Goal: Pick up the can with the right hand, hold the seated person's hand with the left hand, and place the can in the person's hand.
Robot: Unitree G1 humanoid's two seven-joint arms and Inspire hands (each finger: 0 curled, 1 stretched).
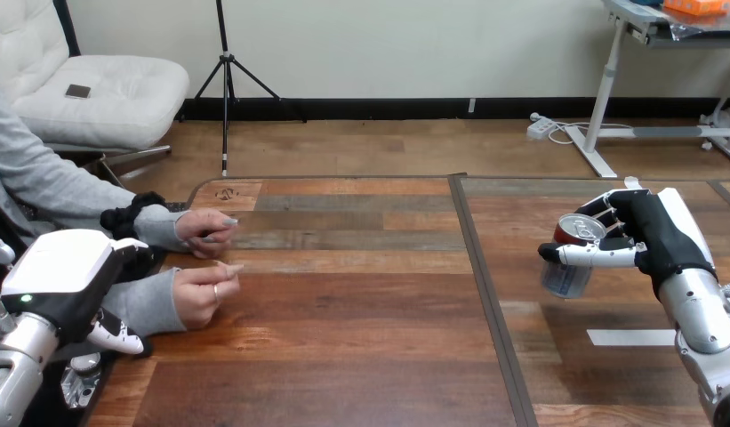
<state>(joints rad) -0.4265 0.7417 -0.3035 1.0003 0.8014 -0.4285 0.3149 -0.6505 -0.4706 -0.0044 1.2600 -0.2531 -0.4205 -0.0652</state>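
A silver can (572, 260) with a red top stands upright at the table's right side, inside my right hand (650, 236); the thumb crosses its front and the fingers wrap its far side. It seems slightly off the wood. My left hand (63, 285) hovers at the left edge, back up, its fingers bent downward and holding nothing, just left of the person's near hand (201, 292). That hand rests on the table loosely curled. The person's far hand (207, 231) lies on the table behind it. Neither robot hand touches the person.
A dark seam (485, 294) runs front to back between two wooden table tops. A strip of white tape (629, 337) lies on the right table near my right forearm. The person's grey sleeves come in from the left edge.
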